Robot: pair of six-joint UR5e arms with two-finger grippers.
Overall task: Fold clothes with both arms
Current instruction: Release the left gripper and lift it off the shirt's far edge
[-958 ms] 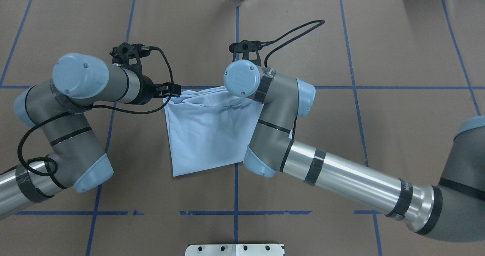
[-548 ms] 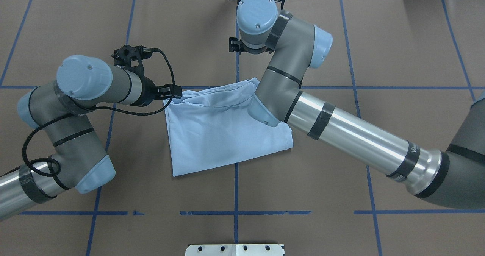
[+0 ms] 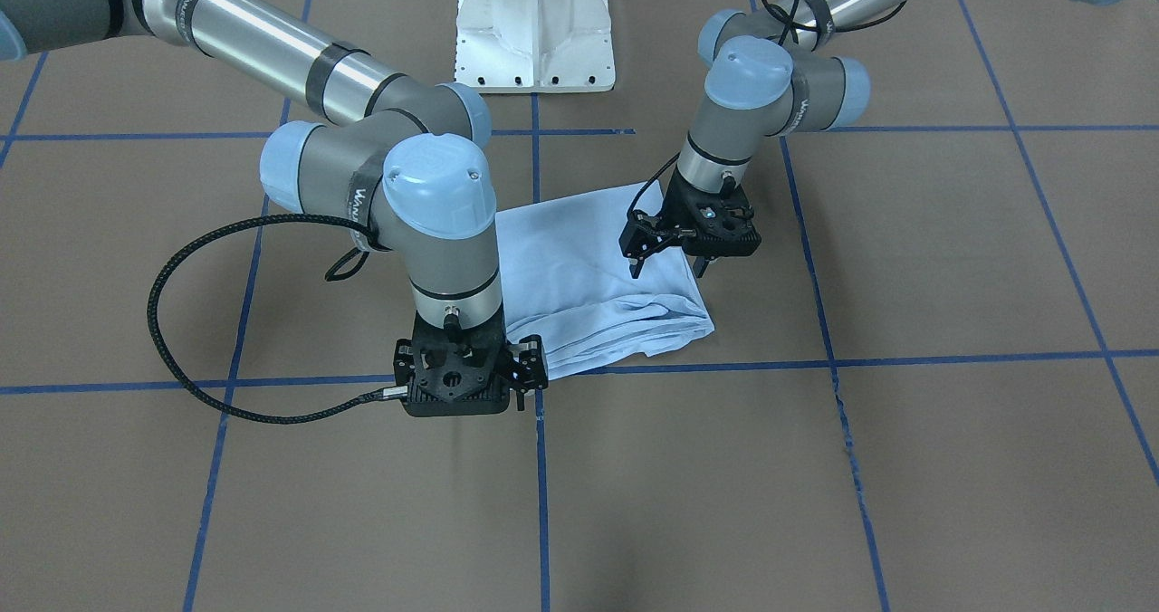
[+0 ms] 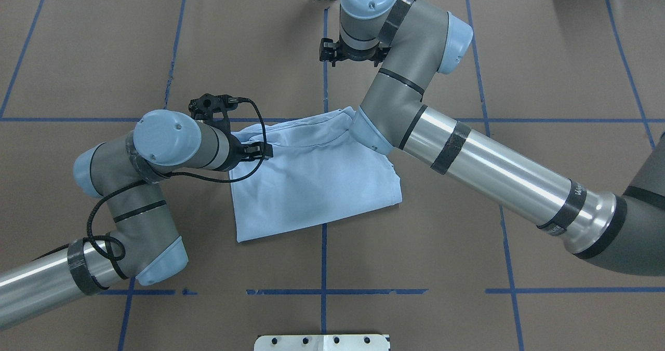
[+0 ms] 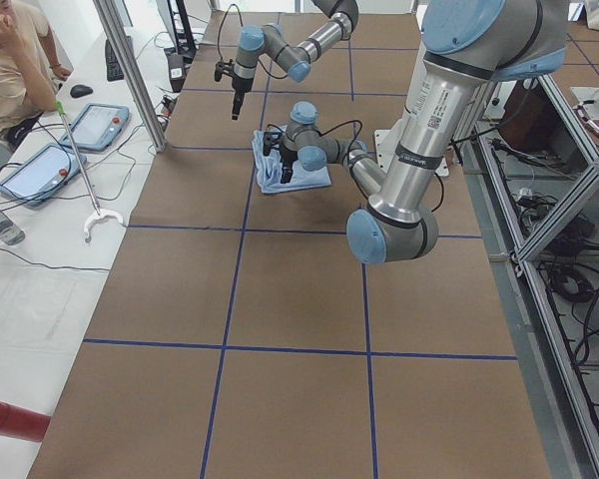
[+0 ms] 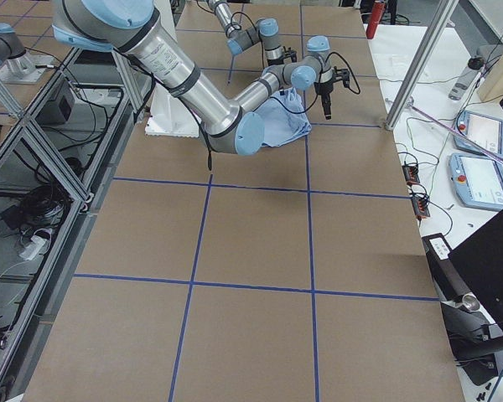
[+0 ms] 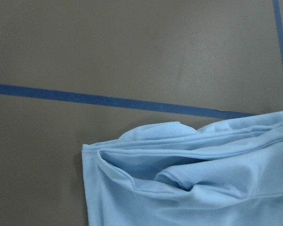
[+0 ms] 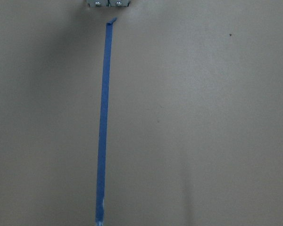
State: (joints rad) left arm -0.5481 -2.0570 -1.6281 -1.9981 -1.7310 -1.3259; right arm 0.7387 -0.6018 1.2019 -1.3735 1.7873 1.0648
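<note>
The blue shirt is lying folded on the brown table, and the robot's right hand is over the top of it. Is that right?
Not quite. The light blue T-shirt does lie folded on the brown table, but the right gripper is off it, over bare table past the shirt's far edge, as the overhead view shows. The left gripper is the one over the shirt.

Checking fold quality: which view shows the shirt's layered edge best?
Left wrist: layers of the shirt show close up, unobstructed. Front-facing and overhead show them smaller, partly hidden; side views, tiny; right wrist, only table.
</note>
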